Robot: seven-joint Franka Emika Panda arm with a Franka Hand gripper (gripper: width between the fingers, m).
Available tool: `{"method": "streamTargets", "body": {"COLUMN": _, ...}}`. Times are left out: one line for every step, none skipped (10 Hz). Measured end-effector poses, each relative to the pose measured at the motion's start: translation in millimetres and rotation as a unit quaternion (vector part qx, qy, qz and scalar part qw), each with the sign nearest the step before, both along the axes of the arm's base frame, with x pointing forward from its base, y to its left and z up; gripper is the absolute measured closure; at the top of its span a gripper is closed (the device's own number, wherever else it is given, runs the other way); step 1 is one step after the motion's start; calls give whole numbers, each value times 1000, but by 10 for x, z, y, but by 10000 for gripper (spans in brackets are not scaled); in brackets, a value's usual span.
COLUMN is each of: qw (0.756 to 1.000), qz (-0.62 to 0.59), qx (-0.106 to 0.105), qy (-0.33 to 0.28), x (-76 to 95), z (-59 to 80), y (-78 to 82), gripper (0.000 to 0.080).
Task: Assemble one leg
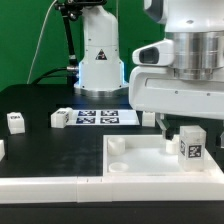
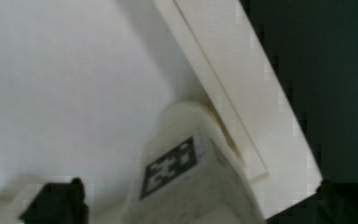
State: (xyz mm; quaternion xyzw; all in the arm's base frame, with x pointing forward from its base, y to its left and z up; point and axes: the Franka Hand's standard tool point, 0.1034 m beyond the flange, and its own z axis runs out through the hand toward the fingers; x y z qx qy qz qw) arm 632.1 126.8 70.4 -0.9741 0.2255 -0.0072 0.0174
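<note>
A leg point(image 1: 190, 148), a small white block with a black-and-white tag, stands on the big white tray-like piece point(image 1: 140, 165) near its front rim at the exterior view's right. My gripper point(image 1: 188, 136) hangs right over this leg, open, one finger point(image 1: 164, 127) at its left. In the wrist view the leg point(image 2: 190, 168) lies between the two dark fingertips point(image 2: 55, 205), with a gap to each, against the tray piece's raised rim point(image 2: 226, 90). The gripper point(image 2: 199, 208) is not closed on it.
Two more legs point(image 1: 15, 121) point(image 1: 60, 118) lie on the black table at the exterior view's left, a third point(image 1: 2, 150) at the left edge. The marker board point(image 1: 100, 117) lies before the robot base point(image 1: 98, 60). A long white bar point(image 1: 40, 186) lies at the front.
</note>
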Motion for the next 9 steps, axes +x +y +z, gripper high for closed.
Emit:
{"method": "streamTargets", "body": {"qw": 1000, "qz": 18, "qx": -2, "qy": 0, "x": 1, "z": 13, "y": 40, "gripper": 150}}
{"method": "streamTargets", "body": {"qw": 996, "qz": 90, "qx": -4, "qy": -3, "x": 15, "z": 20, "y": 27, "gripper": 150}}
{"method": "streamTargets", "body": {"qw": 992, "qz": 123, "qx": -4, "qy": -3, "x": 24, "z": 17, "y": -21, "gripper": 150}}
{"method": "streamTargets", "body": {"qw": 984, "qz": 176, "qx": -6, "qy": -4, "x": 30, "z": 18, "y": -51, "gripper": 150}}
{"method": "streamTargets", "body": {"qw": 977, "qz": 214, "qx": -7, "qy": -6, "x": 31, "z": 13, "y": -60, "gripper": 150}}
{"method": "streamTargets", "body": {"qw": 973, "qz": 232, "qx": -7, "qy": -7, "x": 31, "z": 13, "y": -64, "gripper": 150}}
{"method": "streamTargets", "body": {"qw": 974, "qz": 226, "qx": -7, "qy": -7, "x": 31, "z": 13, "y": -64, "gripper": 150}}
{"method": "streamTargets", "body": {"qw": 974, "qz": 226, "qx": -7, "qy": -7, "x": 32, "z": 13, "y": -66, "gripper": 265}}
{"method": "streamTargets", "body": {"qw": 974, "qz": 226, "qx": -7, "qy": -7, "x": 32, "z": 12, "y": -66, "gripper": 400}}
